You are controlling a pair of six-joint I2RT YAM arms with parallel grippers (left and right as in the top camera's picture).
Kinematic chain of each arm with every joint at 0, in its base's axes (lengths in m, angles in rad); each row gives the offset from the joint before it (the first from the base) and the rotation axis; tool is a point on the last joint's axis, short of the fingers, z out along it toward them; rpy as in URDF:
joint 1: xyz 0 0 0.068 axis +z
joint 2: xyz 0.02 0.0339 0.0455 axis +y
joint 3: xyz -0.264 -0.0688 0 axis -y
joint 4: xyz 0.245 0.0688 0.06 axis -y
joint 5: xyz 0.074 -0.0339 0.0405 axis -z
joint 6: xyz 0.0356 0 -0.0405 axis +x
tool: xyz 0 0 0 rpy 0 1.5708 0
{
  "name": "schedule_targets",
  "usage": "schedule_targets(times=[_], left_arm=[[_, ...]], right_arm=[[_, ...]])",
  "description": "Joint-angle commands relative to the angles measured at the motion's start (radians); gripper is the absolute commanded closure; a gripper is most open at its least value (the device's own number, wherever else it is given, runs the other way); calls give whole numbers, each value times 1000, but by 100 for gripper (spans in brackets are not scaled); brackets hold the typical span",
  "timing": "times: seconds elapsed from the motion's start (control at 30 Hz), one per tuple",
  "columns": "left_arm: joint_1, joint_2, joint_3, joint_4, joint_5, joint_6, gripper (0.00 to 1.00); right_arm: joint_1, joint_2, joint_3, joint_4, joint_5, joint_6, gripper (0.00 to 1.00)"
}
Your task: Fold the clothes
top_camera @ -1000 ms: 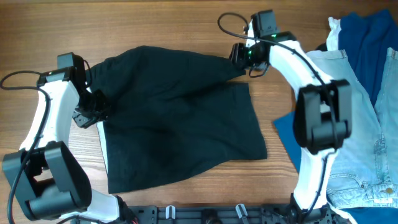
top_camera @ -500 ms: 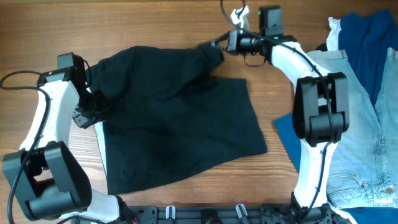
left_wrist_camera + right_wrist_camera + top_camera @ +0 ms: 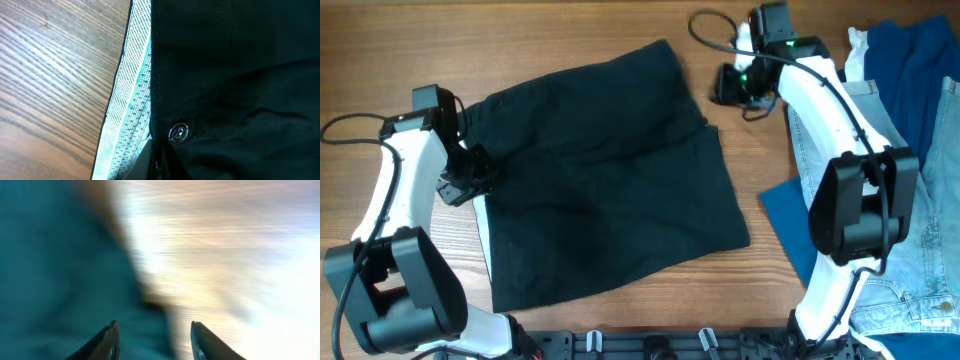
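Near black garment [image 3: 610, 180], right hand [image 3: 728, 85] parted

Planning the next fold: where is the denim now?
Overhead, the denim lies at far right, partly under the right arm, with royal-blue cloth just beyond it.

The left arm [image 3: 392, 185] and right arm [image 3: 820, 95] have white curved links and black joint housings [image 3: 395, 290]. A black cable [image 3: 350, 121] loops from each wrist. The right gripper [image 3: 154, 327] has 2 dark tapered fingers.
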Motion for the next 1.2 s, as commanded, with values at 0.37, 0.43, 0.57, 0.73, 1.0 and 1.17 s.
schedule_targets(times=[0.37,0.43,0.57,0.73,1.0,1.17], left_arm=[[4,6,-5,-1,-10,-9,96],[5,6,-5,-37,-77,-29,96],[5,6,-5,-56,-192,-136,96],[4,7,-6,31,-179,-137,90],[4,14,-6,123,-106,-136,73],[4,14,-6,105,-102,-135,60]], right_arm=[[79,116,-3,390,-323,-105,35],[99,171,-3,444,-290,-72,34],[108,243,-3,496,-275,-48,33],[107,269,-3,415,-129,-44,87],[48,216,-3,262,87,186,96],[-31,128,-3,238,106,290,96]])
